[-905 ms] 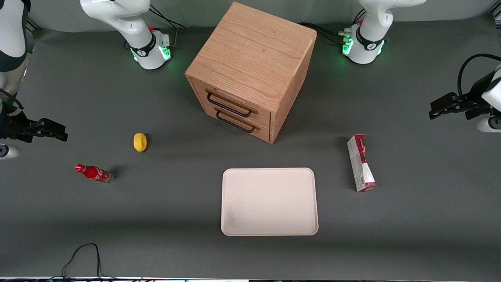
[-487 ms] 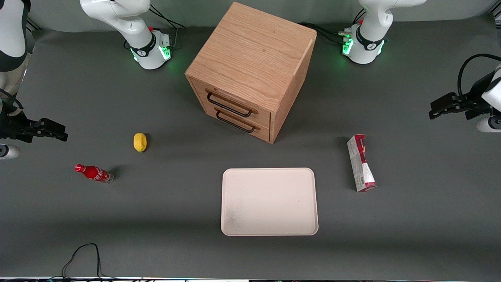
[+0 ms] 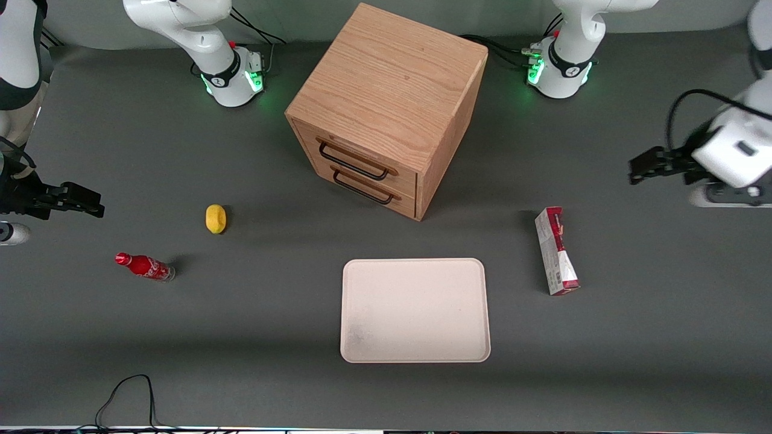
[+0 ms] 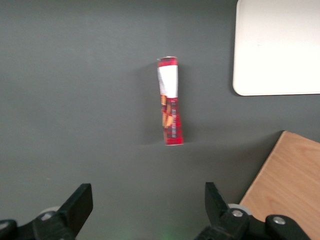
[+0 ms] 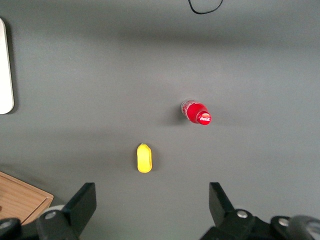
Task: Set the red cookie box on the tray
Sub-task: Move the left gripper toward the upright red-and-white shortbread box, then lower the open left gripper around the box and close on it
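Observation:
The red cookie box (image 3: 556,250) lies flat on the grey table, beside the tray on the working arm's side; the wrist view shows the box (image 4: 169,102) with its white panel and red print. The cream tray (image 3: 416,310) sits bare in front of the cabinet's drawers, nearer the front camera; one corner of the tray (image 4: 280,45) shows in the wrist view. My gripper (image 3: 648,166) hovers open above the table, farther from the front camera than the box and toward the working arm's end. Nothing is between its fingers (image 4: 82,200).
A wooden drawer cabinet (image 3: 386,102) stands mid-table, its edge (image 4: 290,185) close to the gripper's path. A yellow lemon (image 3: 215,218) and a small red soda bottle (image 3: 145,266) lie toward the parked arm's end. A black cable (image 3: 129,392) loops near the front edge.
My gripper has swung in from the table's end toward the cookie box and appears motion-blurred. The box, tray and other objects have not moved.

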`<state>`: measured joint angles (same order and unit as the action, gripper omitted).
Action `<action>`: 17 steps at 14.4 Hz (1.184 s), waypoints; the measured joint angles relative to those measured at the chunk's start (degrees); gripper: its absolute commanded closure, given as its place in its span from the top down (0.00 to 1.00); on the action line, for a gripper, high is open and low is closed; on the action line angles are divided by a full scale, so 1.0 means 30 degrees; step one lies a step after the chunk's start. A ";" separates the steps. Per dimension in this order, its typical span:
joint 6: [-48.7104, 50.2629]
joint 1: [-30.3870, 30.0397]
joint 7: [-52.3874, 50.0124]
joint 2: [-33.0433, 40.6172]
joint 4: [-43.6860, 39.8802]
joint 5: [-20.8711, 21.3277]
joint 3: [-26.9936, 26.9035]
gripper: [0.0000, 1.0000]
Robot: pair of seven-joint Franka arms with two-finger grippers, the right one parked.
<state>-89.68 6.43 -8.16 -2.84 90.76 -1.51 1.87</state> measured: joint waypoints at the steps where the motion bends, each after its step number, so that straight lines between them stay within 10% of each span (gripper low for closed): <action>1: -0.0024 0.0558 -0.0692 0.0019 0.0131 0.0000 0.0045 1.00; 17: -0.9193 0.1111 -0.1654 -0.0021 0.8271 0.0001 -0.0298 1.00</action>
<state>-117.26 9.76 -13.12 -2.90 115.57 -1.51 0.98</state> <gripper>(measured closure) 0.000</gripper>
